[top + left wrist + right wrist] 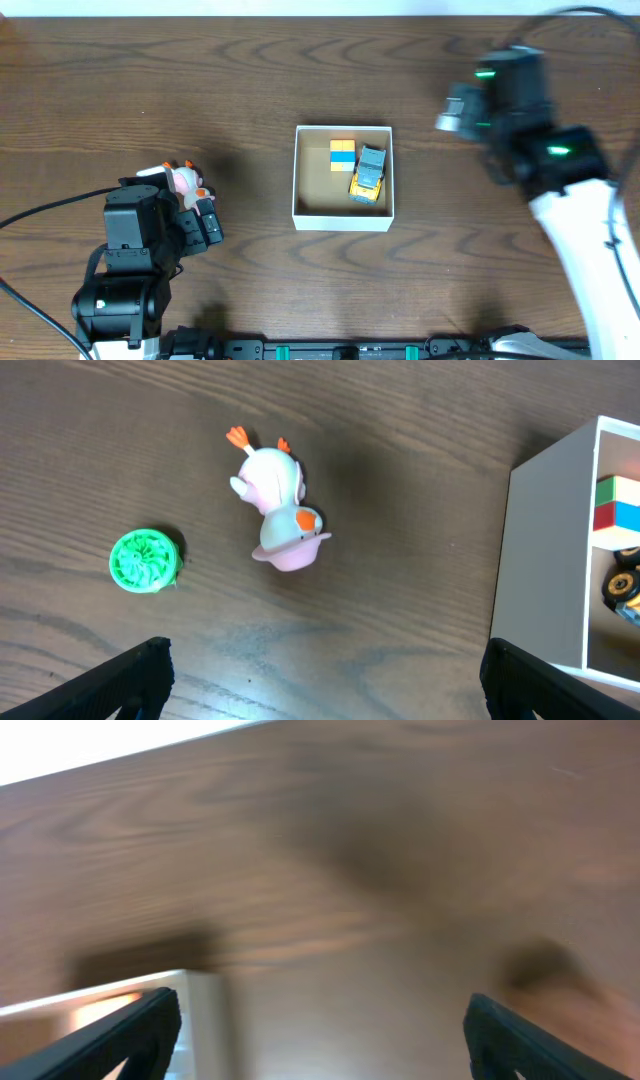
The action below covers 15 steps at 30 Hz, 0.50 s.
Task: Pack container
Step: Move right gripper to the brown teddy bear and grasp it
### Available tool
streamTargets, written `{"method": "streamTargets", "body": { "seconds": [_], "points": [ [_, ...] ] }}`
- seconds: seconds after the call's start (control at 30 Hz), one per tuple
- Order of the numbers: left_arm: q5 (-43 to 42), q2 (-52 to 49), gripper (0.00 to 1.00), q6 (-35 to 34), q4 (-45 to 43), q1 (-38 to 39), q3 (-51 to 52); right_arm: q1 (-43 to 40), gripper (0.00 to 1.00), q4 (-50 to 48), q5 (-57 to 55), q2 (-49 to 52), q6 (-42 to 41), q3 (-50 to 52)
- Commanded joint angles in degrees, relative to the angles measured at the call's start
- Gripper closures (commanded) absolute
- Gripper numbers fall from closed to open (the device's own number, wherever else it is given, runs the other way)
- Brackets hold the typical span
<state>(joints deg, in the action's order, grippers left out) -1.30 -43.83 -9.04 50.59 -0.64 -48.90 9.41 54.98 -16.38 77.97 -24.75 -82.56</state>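
The container (341, 222), a white-walled box with a tan inside, sits mid-table and holds a yellow-and-blue block (342, 154) and a yellow-grey toy car (368, 175). A pink-and-white duck toy (183, 180) lies on the table to its left. In the left wrist view the duck (280, 510) lies on its side, with a small green round toy (145, 560) to its left and the container wall (545, 540) at the right. My left gripper (320, 680) is open and empty, short of the duck. My right gripper (325, 1040) is open and empty, above the table to the right of the container's corner (195, 1010).
The dark wood table (300, 80) also carries a brown object at the right. The left arm (135, 250) stands at the front left and the right arm (560, 170) reaches in from the right. The right wrist view is blurred.
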Motion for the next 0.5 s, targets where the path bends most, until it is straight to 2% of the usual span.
{"method": "streamTargets", "body": {
  "seconds": [0.0, 0.23, 0.47],
  "points": [
    [0.39, 0.11, 0.02, -0.31, -0.04, -0.04, -1.03, -9.25, 0.02, 2.05, 2.43, 0.7, 7.76, 0.5],
    [0.39, 0.11, 0.02, -0.31, -0.02, -0.04, -1.03, -26.86, 0.01, 2.47, 5.95, 6.25, 24.35, 5.27],
    [0.39, 0.11, 0.02, -0.31, 0.0, -0.04, -1.03, -35.93, 0.01, 3.8, 6.45, 16.96, 26.75, 6.49]
  ]
}}
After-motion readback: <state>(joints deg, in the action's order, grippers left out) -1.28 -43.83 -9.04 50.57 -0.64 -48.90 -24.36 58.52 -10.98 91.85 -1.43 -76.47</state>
